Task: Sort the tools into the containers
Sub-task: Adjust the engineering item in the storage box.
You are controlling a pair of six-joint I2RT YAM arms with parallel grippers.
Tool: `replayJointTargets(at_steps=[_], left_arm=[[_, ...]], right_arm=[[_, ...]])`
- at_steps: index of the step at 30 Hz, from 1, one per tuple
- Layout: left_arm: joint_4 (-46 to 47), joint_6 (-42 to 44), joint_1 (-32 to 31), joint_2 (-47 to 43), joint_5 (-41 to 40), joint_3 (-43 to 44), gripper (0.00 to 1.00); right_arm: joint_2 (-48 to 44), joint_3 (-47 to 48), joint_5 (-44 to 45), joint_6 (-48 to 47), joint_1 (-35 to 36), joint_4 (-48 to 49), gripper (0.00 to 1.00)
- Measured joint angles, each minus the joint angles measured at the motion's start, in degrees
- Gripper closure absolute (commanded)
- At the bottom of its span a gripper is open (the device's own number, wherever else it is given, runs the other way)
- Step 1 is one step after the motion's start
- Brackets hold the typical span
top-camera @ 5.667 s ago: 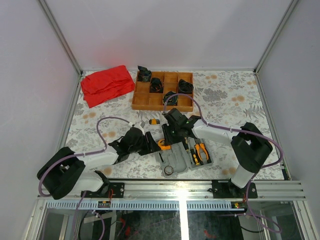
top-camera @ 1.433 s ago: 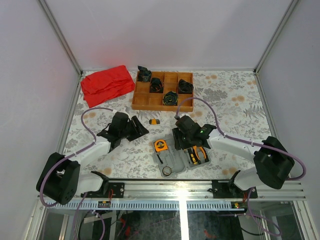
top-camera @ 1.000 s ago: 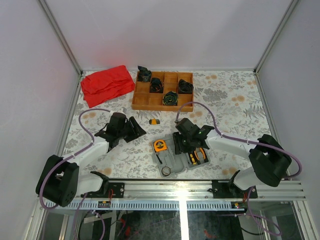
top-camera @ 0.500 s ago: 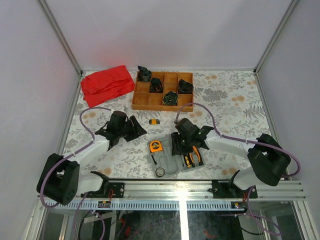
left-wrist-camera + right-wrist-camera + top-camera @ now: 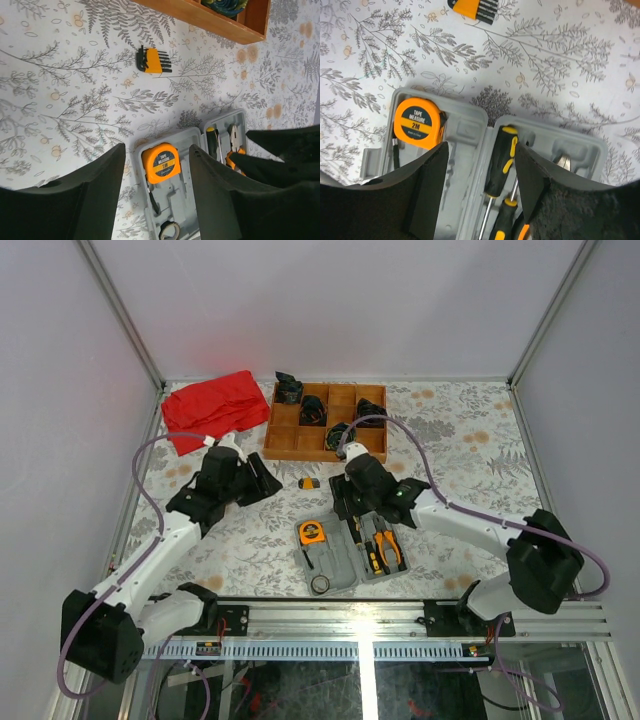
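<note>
The grey tool case point(image 5: 345, 558) lies open near the front edge. Its left half holds the orange tape measure point(image 5: 312, 533) and a thin black ring point(image 5: 320, 585). Its right half holds two black-and-yellow screwdrivers point(image 5: 501, 162) and the orange-handled pliers point(image 5: 386, 553). A small yellow-and-black piece point(image 5: 309, 482) lies on the table beyond the case. My right gripper point(image 5: 352, 510) hovers open over the case's far edge, holding nothing. My left gripper point(image 5: 262, 483) is open and empty, raised to the left of the small piece.
A brown wooden compartment tray point(image 5: 320, 453) with black coiled bundles stands at the back centre. A red cloth point(image 5: 212, 408) lies at the back left. In the left wrist view, the right gripper's black fingers point(image 5: 285, 155) show beside the case.
The right gripper has opened wider and drawn back from the case's right half. The left arm has lifted and swung back-left. The case slid slightly left more than half a second ago.
</note>
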Motion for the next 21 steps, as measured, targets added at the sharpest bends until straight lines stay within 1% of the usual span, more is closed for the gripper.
replayJointTargets(at_steps=[2,6,11,14,21], left_arm=[[-1.66,0.98,0.26,-1.27,-0.52,0.39,0.47],[-4.39,1.95,0.7,-2.4,-0.83,0.39,0.47],[-5.35,2.25,0.9,-2.38,-0.76,0.0,0.47],[-5.88,2.25,0.94,-2.45,-0.7,-0.46,0.47],[-6.25,2.25,0.96,-2.82,-0.24,-0.66,0.47]], right_arm=[[2.34,1.99,-0.17,-2.1,0.0,-0.04,0.37],[8.68,9.49,-1.51,-6.69,-0.04,-1.77,0.37],[15.58,17.31,-4.55,-11.15,-0.09,-4.9,0.39],[17.84,17.94,-6.05,-13.84,-0.09,-7.41,0.4],[18.14,15.74,-6.25,-15.89,-0.09,-12.02,0.39]])
